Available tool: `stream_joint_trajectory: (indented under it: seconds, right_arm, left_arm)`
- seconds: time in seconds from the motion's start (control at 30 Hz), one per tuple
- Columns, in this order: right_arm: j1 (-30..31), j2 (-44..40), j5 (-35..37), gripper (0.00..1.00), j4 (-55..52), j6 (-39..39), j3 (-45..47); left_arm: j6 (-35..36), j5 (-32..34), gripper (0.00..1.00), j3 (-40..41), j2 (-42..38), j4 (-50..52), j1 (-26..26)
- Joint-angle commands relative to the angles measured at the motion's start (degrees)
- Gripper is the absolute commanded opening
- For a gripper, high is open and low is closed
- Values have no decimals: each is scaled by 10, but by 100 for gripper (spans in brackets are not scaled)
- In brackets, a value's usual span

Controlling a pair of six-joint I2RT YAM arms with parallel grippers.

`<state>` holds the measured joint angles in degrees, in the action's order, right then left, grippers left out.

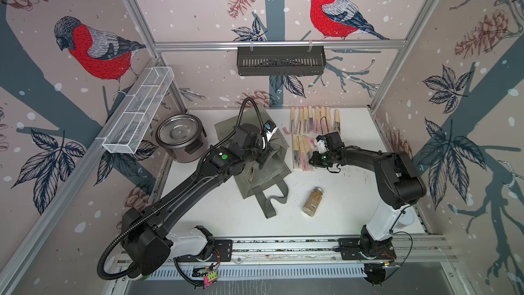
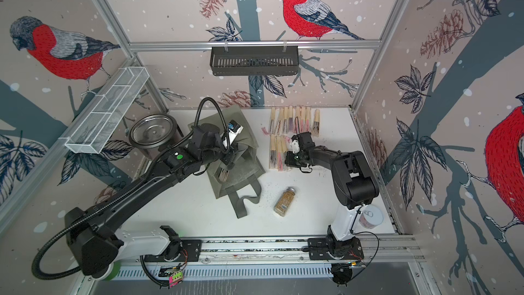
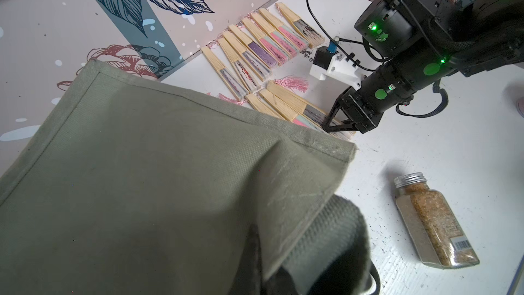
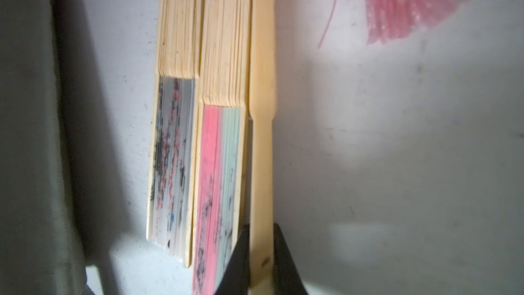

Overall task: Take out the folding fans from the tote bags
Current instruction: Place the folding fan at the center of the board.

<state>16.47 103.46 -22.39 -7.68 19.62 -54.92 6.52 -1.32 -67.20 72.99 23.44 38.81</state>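
The olive-grey tote bag (image 1: 265,178) (image 2: 241,173) lies crumpled mid-table. My left gripper (image 1: 262,161) is shut on its fabric, which fills much of the left wrist view (image 3: 141,180) and hides all but the tips of the jaws. One fan (image 1: 251,174) shows in the bag's mouth. Several folding fans lie in a back row (image 1: 314,119) (image 3: 263,43) and a nearer row (image 1: 302,151) (image 2: 278,151) to the right of the bag. My right gripper (image 1: 312,163) (image 3: 330,127) (image 4: 261,228) is low at the nearer row's near end. It is letting go of the bamboo edge of the outermost fan (image 4: 262,137).
A round steel pot (image 1: 180,137) stands left of the bag. A glass spice jar (image 1: 312,201) (image 3: 433,222) lies on its side in front. A white wire basket (image 1: 139,109) and a dark rack (image 1: 280,61) hang on the walls. A can (image 2: 370,217) stands behind the right arm's base.
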Motion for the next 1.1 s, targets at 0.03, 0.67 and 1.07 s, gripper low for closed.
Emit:
stream_joint_trajectory:
  seconds: [0.03,0.67,1.07]
  right_arm:
    - [0,8,-3,16,-7,8,0]
    - [-10,-76,0,39,14,40,33]
    - [56,-261,19,38,103,126,174]
  left_arm:
    - [9,-3,0,-3,-1,-10,2]
    - [9,-5,0,-3,-4,-12,2]
    - [9,-3,0,-2,2,-12,3]
